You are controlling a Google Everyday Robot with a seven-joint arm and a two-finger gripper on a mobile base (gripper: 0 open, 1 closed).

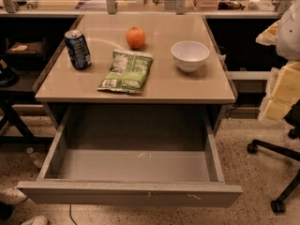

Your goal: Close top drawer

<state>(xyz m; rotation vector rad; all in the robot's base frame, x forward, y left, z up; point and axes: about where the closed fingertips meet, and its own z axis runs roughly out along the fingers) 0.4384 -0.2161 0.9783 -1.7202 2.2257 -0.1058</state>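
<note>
Gripper [281, 95] first: we only catch a pale chunk of it out past the right edge of the table [197, 90], and it's open. The top drawer [131, 193] sits pulled way out under the front edge. Up top: soda can [78, 49] by the left edge, orange [135, 37] toward the back, green snack bag [126, 71] mid-table, white bowl [190, 55] near the right edge.

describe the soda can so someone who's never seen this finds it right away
Start at the beige tabletop above the open grey top drawer; the gripper is partly in view. Near the top's left edge stands the dark blue drink can, left of the green snack bag. It is the only upright metal cylinder there, unlike the round orange fruit and the white bowl.
</note>
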